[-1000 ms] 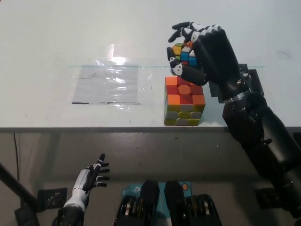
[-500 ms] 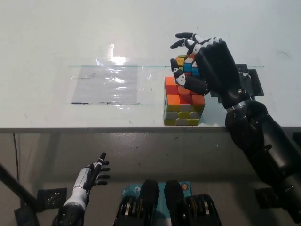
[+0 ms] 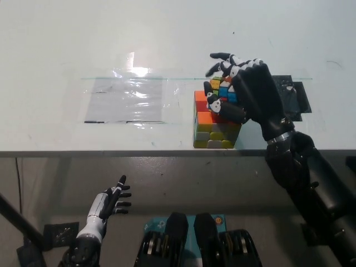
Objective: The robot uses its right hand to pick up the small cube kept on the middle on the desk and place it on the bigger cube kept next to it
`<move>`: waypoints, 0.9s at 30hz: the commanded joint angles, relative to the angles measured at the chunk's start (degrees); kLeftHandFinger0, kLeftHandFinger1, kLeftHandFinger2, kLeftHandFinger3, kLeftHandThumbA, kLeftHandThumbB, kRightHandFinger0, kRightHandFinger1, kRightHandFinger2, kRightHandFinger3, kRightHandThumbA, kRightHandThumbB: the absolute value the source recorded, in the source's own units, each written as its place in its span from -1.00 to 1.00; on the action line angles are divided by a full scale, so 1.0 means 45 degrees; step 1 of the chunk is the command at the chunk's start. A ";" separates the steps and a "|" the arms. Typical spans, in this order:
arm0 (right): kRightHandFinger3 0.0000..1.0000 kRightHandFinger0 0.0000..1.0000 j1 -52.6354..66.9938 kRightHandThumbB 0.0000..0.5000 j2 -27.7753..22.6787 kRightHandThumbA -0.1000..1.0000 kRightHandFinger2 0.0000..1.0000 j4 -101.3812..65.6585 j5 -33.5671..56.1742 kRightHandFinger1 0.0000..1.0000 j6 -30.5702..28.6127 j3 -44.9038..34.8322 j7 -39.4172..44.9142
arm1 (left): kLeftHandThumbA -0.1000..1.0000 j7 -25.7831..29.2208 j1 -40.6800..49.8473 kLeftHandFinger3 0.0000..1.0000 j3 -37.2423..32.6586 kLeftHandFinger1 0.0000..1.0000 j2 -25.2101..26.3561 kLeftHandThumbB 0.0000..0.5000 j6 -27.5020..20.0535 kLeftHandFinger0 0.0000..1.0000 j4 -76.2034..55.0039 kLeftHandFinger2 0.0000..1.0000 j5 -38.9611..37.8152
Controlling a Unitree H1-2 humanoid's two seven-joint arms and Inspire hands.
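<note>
The bigger cube [image 3: 213, 129], with orange, yellow and white tiles, stands near the desk's front edge. The small multicoloured cube [image 3: 221, 90] is held over its top, seemingly touching it. My black right hand [image 3: 245, 92] is shut on the small cube, thumb on its near side and fingers curled over the far side, hiding much of it. My white left hand [image 3: 105, 207] rests below the desk edge at the lower left, open with fingers spread.
A clear plastic sheet [image 3: 128, 100] lies flat on the white desk [image 3: 67, 50] left of the cubes. A black patch [image 3: 297, 100] sits on the desk behind my right wrist. The desk's front edge runs just below the bigger cube.
My right hand has come down and toward me with the small cube, from above and behind the bigger cube onto its top. The left hand has barely moved.
</note>
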 commanded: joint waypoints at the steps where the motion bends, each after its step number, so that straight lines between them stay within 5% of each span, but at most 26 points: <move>1: 0.21 -1.00 -0.0187 -0.53 0.0229 -1.00 0.57 0.0101 0.0216 -0.07 -0.0523 -0.0046 -0.0566 | 0.75 -0.0142 -0.0478 0.29 -0.0043 0.17 0.0055 -0.55 -0.0380 0.18 -0.0171 0.30 0.0054; 5: 0.45 -1.00 -0.0110 -0.57 0.0317 -1.00 0.67 0.0411 0.0405 -0.02 -0.0855 -0.0070 -0.0706 | 0.76 -0.0094 -0.0476 0.36 -0.0111 0.21 0.0070 -0.58 -0.0430 0.21 -0.0129 0.37 0.0170; 6: 0.78 -1.00 -0.0098 -0.67 0.0333 -1.00 0.71 0.0415 0.0425 -0.07 -0.0840 -0.0080 -0.0687 | 0.76 -0.0068 -0.0449 0.34 -0.0120 0.21 0.0064 -0.61 -0.0411 0.21 -0.0199 0.37 0.0193; 7: 0.88 -1.00 -0.0014 -0.94 0.0415 -1.00 0.56 0.0316 0.0639 -0.22 -0.0598 -0.0170 -0.0354 | 0.76 -0.0125 -0.0396 0.34 -0.0123 0.22 0.0080 -0.60 -0.0430 0.21 -0.0270 0.37 0.0180; 11: 1.00 -1.00 0.0147 -1.00 0.0490 -1.00 0.46 0.0061 0.0980 -0.37 -0.0309 -0.0293 0.0255 | 0.74 -0.0096 -0.0433 0.32 -0.0083 0.22 0.0053 -0.60 -0.0201 0.22 -0.0274 0.38 0.0168; 13: 1.00 -0.59 0.0085 -1.00 0.0348 -1.00 0.45 0.0095 0.0649 -0.01 -0.0237 -0.0099 0.0340 | 0.72 -0.0149 -0.0447 0.31 -0.0082 0.18 0.0064 -0.60 -0.0250 0.17 -0.0267 0.34 0.0158; 14: 1.00 -0.43 0.0097 -1.00 0.0308 -0.74 0.45 -0.0018 0.0421 0.16 0.0073 -0.0025 0.0449 | 0.73 -0.0194 -0.0450 0.31 -0.0048 0.17 0.0053 -0.56 -0.0212 0.16 -0.0287 0.33 0.0098; 15: 1.00 -0.20 0.0120 -0.85 0.0289 -0.26 0.52 -0.0113 0.0152 0.33 0.0505 0.0052 0.0604 | 0.72 -0.0216 -0.0477 0.30 -0.0036 0.17 0.0061 -0.54 -0.0308 0.15 -0.0173 0.32 0.0075; 16: 1.00 0.03 0.0142 -0.72 0.0260 0.07 0.76 -0.0215 -0.0228 0.60 0.0959 0.0165 0.0671 | 0.72 -0.0204 -0.0477 0.31 -0.0031 0.18 0.0061 -0.54 -0.0288 0.16 -0.0174 0.33 0.0076; 17: 1.00 0.15 0.0149 -0.78 0.0248 0.25 0.72 -0.0251 -0.0337 0.64 0.1090 0.0208 0.0677 | 0.72 -0.0196 -0.0472 0.31 -0.0030 0.18 0.0060 -0.54 -0.0263 0.17 -0.0194 0.33 0.0081; 18: 1.00 0.42 0.0179 -0.54 0.0269 0.49 1.00 -0.0190 -0.0885 1.00 0.1552 0.0350 0.0332 | 0.71 -0.0292 -0.0437 0.31 -0.0030 0.18 0.0069 -0.56 -0.0379 0.16 -0.0235 0.33 0.0041; 19: 1.00 0.73 0.0212 -0.49 0.0273 0.70 1.00 -0.0286 -0.1066 1.00 0.1928 0.0397 0.0493 | 0.71 -0.0254 -0.0434 0.30 -0.0027 0.19 0.0064 -0.55 -0.0312 0.18 -0.0257 0.33 0.0058; 21: 1.00 1.00 0.0258 -0.49 0.0271 0.69 1.00 -0.0396 -0.1106 1.00 0.2225 0.0440 0.0657 | 0.69 -0.0209 -0.0448 0.27 -0.0014 0.20 0.0049 -0.53 -0.0238 0.18 -0.0250 0.33 0.0075; 27: 1.00 1.00 0.0360 -0.54 0.0146 0.75 1.00 -0.0693 -0.1599 1.00 0.2974 0.0648 0.0690 | 0.73 -0.0229 -0.0417 0.39 -0.0039 0.23 0.0057 -0.49 -0.0051 0.21 -0.0357 0.41 0.0132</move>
